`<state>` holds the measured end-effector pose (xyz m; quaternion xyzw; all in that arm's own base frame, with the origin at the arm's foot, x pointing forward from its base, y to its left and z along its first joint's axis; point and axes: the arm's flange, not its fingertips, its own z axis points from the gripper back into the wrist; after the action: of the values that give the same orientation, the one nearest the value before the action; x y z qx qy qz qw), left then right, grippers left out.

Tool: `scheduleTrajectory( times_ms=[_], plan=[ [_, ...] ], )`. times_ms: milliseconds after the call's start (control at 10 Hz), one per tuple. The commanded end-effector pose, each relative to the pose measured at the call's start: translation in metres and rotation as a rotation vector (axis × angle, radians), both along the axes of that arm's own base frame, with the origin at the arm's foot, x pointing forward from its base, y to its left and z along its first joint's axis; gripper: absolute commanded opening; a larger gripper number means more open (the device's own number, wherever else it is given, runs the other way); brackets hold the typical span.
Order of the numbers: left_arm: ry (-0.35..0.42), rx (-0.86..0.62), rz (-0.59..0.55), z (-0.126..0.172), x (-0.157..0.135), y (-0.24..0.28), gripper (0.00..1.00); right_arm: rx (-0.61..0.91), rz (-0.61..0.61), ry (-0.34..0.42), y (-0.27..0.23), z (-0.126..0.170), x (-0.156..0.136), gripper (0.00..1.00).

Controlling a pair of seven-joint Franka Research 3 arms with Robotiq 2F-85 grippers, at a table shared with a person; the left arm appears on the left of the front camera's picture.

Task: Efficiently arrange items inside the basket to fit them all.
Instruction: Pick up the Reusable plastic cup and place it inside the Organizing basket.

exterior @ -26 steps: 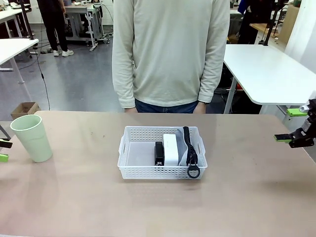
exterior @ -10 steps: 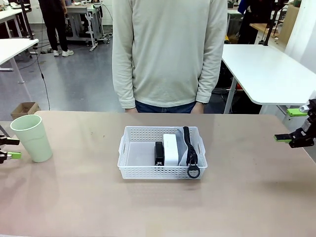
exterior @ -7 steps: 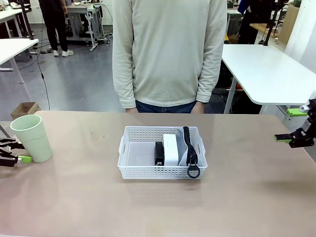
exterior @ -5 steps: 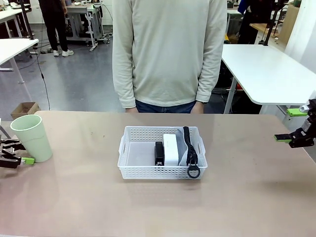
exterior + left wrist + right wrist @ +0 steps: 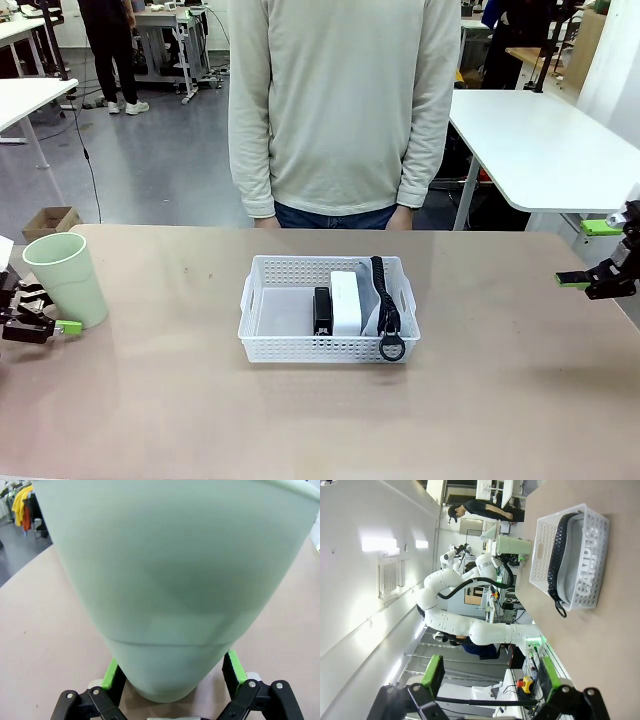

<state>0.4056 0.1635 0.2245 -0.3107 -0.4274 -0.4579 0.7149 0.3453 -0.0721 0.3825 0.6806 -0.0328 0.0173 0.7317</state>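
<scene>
Left wrist view: the left gripper (image 5: 170,680) is seen with its jaws spread wide on either side of the base of the pale green plastic cup (image 5: 170,580), a green pad (image 5: 235,666) standing just beside each flank of the cup; whether the pads already touch the wall cannot be told, and no squeeze is visible. In the front view the same gripper (image 5: 45,318) is set low at the left edge of the tan table (image 5: 200,420), against the upright cup (image 5: 66,278), which is well apart from the shallow white perforated plastic basket (image 5: 262,345) at the table's middle.

The step in hand is judged to be the grasp of the cup. It is best closed gently and evenly, since the thin tapered wall may flex or slip upward out of the pads.

Inside the basket, the black stapler (image 5: 322,308), the small white rectangular box (image 5: 346,302) and the grey zip pouch with black strap (image 5: 383,300) are packed toward the right, so a bare space at the left end is left for the cup.

The right gripper (image 5: 600,262) is held fully spread and empty at the table's right edge.
</scene>
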Motion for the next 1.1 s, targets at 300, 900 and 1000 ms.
scheduleTrajectory(
  times_ms=[300, 900, 1000],
  plan=[
    [-0.145, -0.132, 0.015, 0.002, -0.001, -0.006, 1.0, 0.01, 0.004, -0.015, -0.001, 0.003, -0.002, 1.0],
    [-0.131, -0.249, 0.015, 0.015, -0.005, -0.009, 1.0, 0.01, 0.004, -0.015, -0.001, 0.003, -0.002, 1.0],
    [-0.132, -0.265, 0.02, 0.017, -0.006, -0.007, 1.0, 0.01, 0.004, -0.015, -0.001, 0.003, -0.002, 1.0]
  ],
)
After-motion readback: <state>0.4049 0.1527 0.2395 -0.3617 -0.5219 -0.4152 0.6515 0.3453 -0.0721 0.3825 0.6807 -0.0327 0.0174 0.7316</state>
